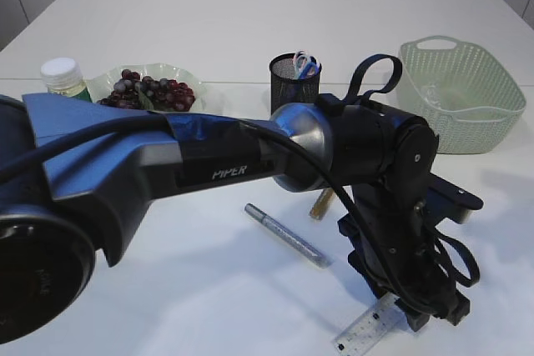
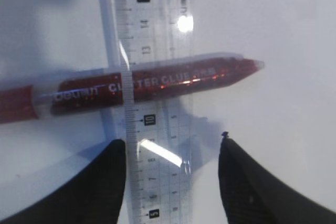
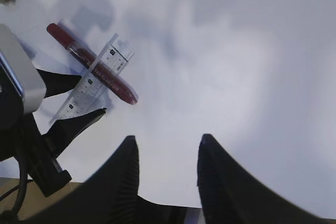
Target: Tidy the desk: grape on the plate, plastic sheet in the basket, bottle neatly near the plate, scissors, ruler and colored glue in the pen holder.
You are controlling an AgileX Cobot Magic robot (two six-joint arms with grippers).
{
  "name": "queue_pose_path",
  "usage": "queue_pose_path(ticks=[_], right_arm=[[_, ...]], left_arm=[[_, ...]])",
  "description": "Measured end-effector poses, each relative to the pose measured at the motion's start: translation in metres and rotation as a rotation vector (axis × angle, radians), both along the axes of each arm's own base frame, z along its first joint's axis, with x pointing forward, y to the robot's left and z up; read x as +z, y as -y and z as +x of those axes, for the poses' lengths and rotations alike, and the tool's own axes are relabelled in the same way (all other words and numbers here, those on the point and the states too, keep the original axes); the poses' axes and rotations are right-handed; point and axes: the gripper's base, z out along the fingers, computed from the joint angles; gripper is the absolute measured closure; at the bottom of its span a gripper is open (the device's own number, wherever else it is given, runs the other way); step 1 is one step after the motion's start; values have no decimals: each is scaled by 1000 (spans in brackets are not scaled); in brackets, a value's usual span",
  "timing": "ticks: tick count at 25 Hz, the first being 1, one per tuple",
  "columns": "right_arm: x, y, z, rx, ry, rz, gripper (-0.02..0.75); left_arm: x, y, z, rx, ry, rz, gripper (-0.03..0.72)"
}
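Only the wrist views show the red glitter glue (image 2: 152, 83) lying under the clear ruler (image 2: 152, 103), crosswise. The left gripper (image 2: 172, 174) hangs over the ruler, jaws apart, empty. The right gripper (image 3: 167, 169) is open over bare table (image 3: 252, 87). Outside: one silver glue (image 1: 286, 235), mesh holder (image 1: 294, 82), woven basket (image 1: 460, 93), grapes (image 1: 150, 92) on the plate (image 1: 179, 74).

A white table (image 1: 209, 22) carries everything. On it, at ten o'clock, a white-capped bottle (image 1: 62, 75) stands just beside a pale green plate (image 1: 179, 81); a black mesh pen holder (image 1: 294, 82) sits near twelve and a light green basket (image 1: 463, 97) at two. Toward five o'clock lie a silver glitter glue pen (image 1: 286, 235), a gold one (image 1: 321, 203), and a clear ruler (image 2: 157, 145) that crosses a red glue pen (image 2: 152, 82) lying flat.
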Motion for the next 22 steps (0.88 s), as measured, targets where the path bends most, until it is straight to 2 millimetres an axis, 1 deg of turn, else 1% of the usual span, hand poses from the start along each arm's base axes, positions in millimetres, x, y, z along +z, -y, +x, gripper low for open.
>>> queue_pose_path(ticks=[14,19,22], right_arm=[[3,-1,-1,-1,13,4,428],[3,-1,-1,-1,13,4,428],[3,-1,-1,-2,14,5,428]], left_arm=[[0,0,2,-7,21,5,282],[-3,0,2,-8,23,9,284],[-3,0,2,-8,23,9,306]])
